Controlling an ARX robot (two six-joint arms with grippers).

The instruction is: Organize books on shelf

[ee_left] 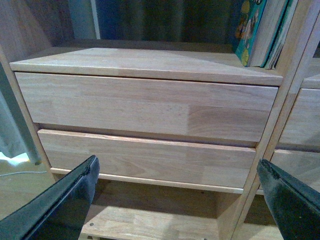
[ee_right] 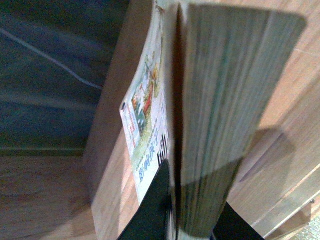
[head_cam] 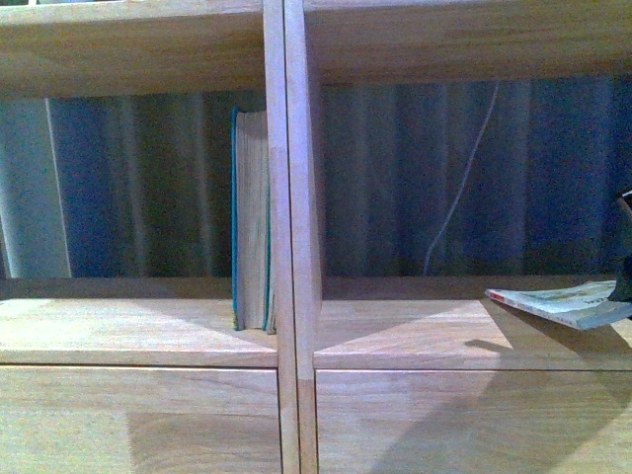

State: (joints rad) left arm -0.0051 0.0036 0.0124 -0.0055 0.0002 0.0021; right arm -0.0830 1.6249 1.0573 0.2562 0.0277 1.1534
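The shelf (head_cam: 138,331) is holding the teal book (head_cam: 252,222) upright in its left compartment, against the divider (head_cam: 292,197). The right gripper (ee_right: 192,202) is clamping the white paperback (head_cam: 563,301) over the right compartment's floor. The left gripper (ee_left: 176,170) is gaping empty before the drawers (ee_left: 150,105).

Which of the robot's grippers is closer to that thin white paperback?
Right. The right gripper clamps the thin white paperback at the right compartment; the left gripper hangs open before the left column's drawer fronts.

A dark pleated curtain (head_cam: 148,188) hangs across the back, a thin white cord (head_cam: 460,183) dangles at two o'clock, and a pale wall strip (head_cam: 30,188) stands at nine.
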